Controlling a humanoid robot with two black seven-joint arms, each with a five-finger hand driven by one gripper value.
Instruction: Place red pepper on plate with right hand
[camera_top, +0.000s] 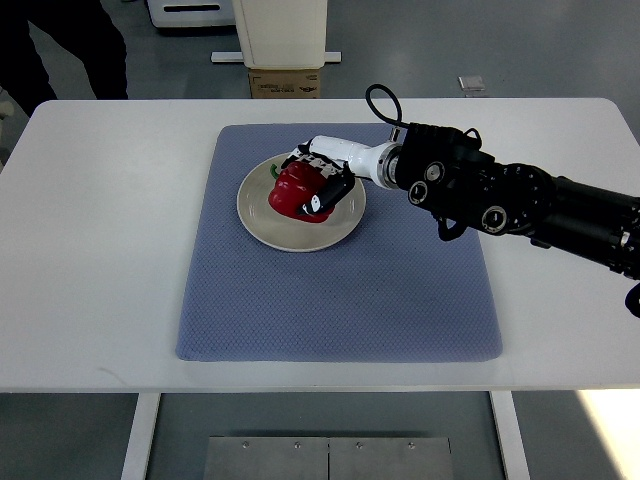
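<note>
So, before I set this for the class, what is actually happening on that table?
The robot's right hand reaches in from the right with its fingers wrapped around a glossy red bell pepper. The pepper sits over the round cream plate, which rests on a blue-grey cloth mat on the white table. The hand has not let go yet. The left arm is not in view.

The blue mat (340, 300) lies bare near the plate (262, 222); the right hand (318, 185) and pepper (293, 192) fill it.
</note>
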